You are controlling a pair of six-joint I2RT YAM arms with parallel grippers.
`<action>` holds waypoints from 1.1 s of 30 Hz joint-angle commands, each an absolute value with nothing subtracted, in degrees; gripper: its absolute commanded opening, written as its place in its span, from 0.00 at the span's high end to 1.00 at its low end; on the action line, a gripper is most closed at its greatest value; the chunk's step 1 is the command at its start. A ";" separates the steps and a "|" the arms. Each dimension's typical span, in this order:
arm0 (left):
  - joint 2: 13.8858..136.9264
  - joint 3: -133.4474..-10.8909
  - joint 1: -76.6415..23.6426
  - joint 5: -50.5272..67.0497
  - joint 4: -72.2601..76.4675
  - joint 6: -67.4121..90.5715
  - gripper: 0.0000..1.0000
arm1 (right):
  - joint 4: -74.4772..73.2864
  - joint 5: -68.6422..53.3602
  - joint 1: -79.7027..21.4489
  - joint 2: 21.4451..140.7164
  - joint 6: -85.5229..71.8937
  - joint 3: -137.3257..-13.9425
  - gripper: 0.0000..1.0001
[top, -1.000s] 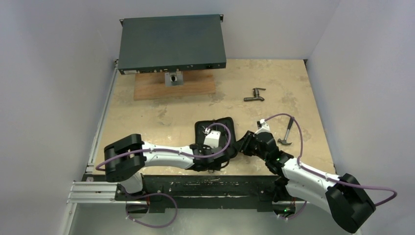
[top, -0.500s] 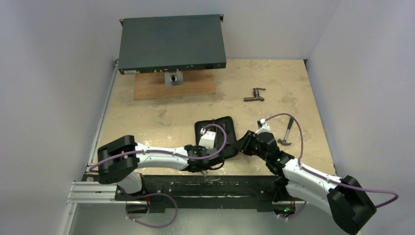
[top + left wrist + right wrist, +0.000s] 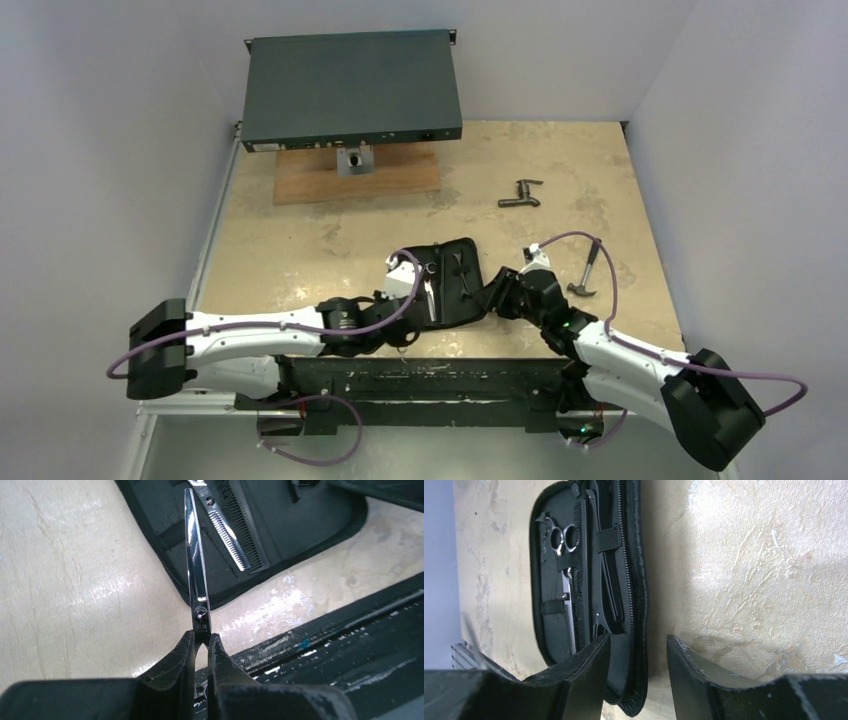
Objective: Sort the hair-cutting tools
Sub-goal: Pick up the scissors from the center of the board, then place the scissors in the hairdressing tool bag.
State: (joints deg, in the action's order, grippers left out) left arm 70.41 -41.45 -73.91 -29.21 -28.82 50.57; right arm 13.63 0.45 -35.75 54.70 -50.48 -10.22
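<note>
Left gripper (image 3: 201,641): jaws pinching slim silver scissors (image 3: 195,560) near the pivot, blades closed. Right gripper (image 3: 638,647): jaws spread over the rim of the open black zippered case (image 3: 640,580).

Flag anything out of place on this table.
One pair of scissors sits outside the black case, pinched near its pivot by the left end effector. A hammer and a metal fitting, no hair tools, lie on the table.

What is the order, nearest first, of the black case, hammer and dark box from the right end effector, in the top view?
1. black case, at the right end effector itself.
2. hammer, on the table's right side.
3. dark box, far back, left.
</note>
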 commanded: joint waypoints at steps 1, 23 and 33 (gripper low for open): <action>64.86 -41.94 -74.09 -27.10 -29.25 44.21 1.00 | 15.94 1.25 -35.96 55.88 -48.93 -11.97 0.53; 57.85 -39.63 -73.92 -23.83 -33.63 45.64 1.00 | 19.03 -6.74 -28.42 76.70 -39.28 -26.74 0.61; 59.71 -39.19 -73.29 -22.20 -30.65 43.98 1.00 | 18.04 -3.69 -27.69 71.28 -40.51 -22.31 1.00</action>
